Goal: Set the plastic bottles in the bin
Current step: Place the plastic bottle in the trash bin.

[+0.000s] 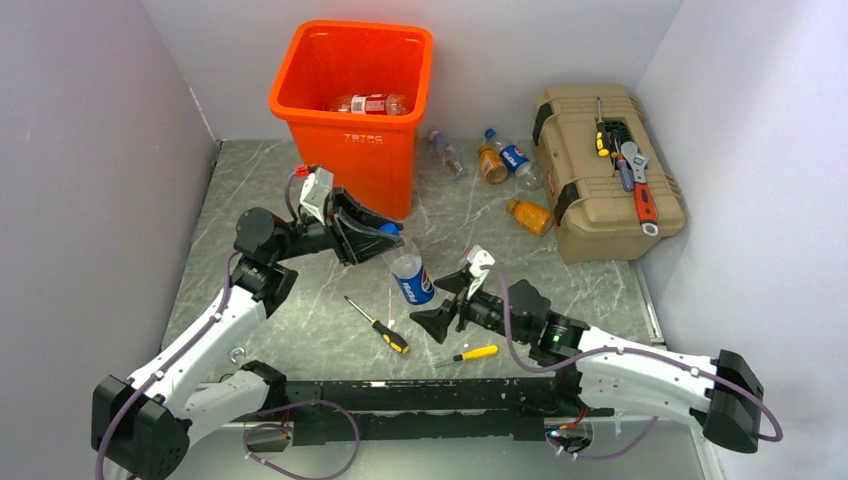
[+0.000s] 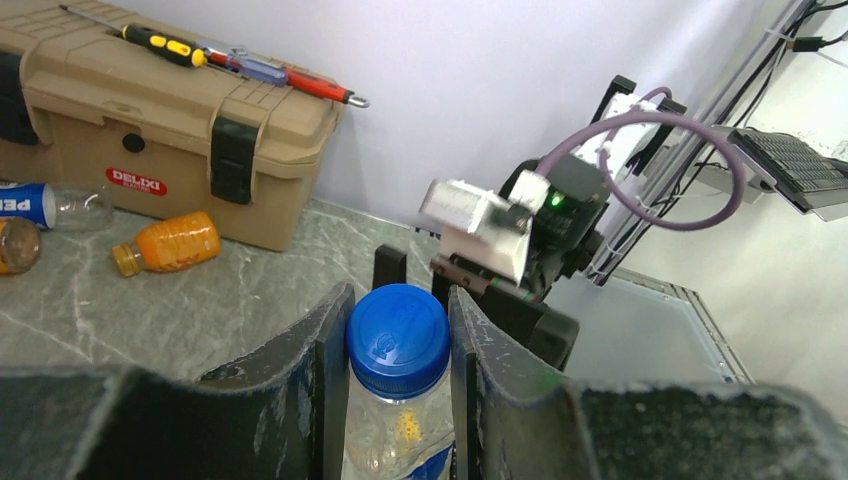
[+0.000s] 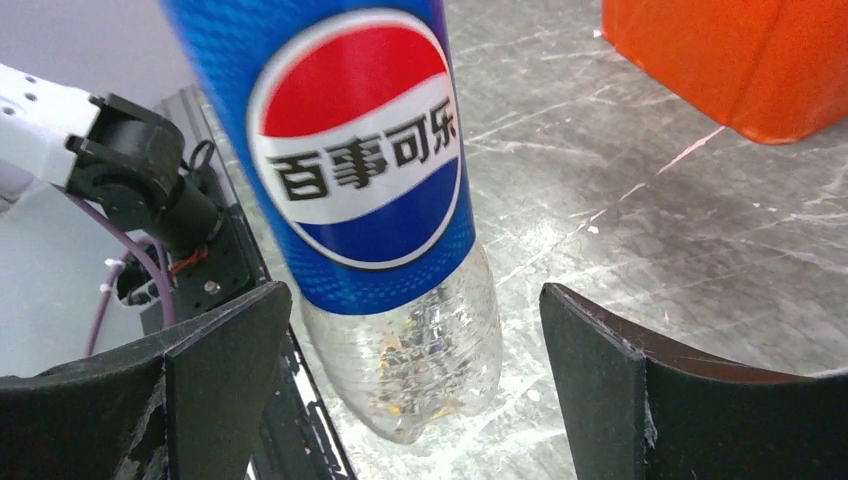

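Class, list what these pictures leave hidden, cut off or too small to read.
- Top view: bin walls hide most of its contents; its lettering is too small.
- Right wrist: held bottle's cap is cut off by the top edge.
- Left wrist: bottom edge and left fingers hide its base.

**Cut off or unreadable**

In the right wrist view the blue-label bottle (image 3: 370,200) loses its top at the upper edge, and we get only one corner of the bin (image 3: 740,60). In the left wrist view the lower edge cuts its body. The bin's white lettering (image 1: 362,139) is too small to read.
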Controlling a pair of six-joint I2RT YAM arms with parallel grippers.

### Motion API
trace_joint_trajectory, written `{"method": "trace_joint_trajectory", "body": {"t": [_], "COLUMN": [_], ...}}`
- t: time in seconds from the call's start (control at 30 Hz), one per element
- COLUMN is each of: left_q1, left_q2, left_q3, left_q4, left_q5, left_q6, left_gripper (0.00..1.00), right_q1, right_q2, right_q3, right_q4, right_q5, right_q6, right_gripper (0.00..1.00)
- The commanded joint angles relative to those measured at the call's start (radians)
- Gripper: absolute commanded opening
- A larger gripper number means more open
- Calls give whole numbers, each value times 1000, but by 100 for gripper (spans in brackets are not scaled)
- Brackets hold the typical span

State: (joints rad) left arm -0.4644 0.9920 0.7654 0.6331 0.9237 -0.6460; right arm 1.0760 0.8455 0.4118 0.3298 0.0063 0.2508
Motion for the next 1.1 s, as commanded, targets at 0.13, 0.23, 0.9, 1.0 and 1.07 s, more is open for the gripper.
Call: {"method": "trace_joint_trajectory", "body": {"t": [0.13, 0.23, 0.9, 1.0, 1.07], "left_q1": [0, 0, 0, 0, 0], "left_q2": [-53, -70, 59, 159, 227], "left_q3": [53, 57, 668, 808, 896], "left_q4": [-136, -162, -441, -459, -468], "left_q5": [-90, -115, -639, -718, -789], "left_q6": [117, 142, 426, 512, 574], "left_gripper": [0, 0, 0, 0, 0], "right_q1": [2, 2, 2, 2, 2], "right_q2": [-178, -217, -517, -537, -546], "right_q3": [174, 213, -15, -82, -115], "right_q4": [-281, -387, -284, -263, -252], "right_q5": [-13, -58, 233, 236, 235], "right_q6": [-21, -34, 176, 254, 292], "right_gripper": [100, 100, 100, 100, 100]}}
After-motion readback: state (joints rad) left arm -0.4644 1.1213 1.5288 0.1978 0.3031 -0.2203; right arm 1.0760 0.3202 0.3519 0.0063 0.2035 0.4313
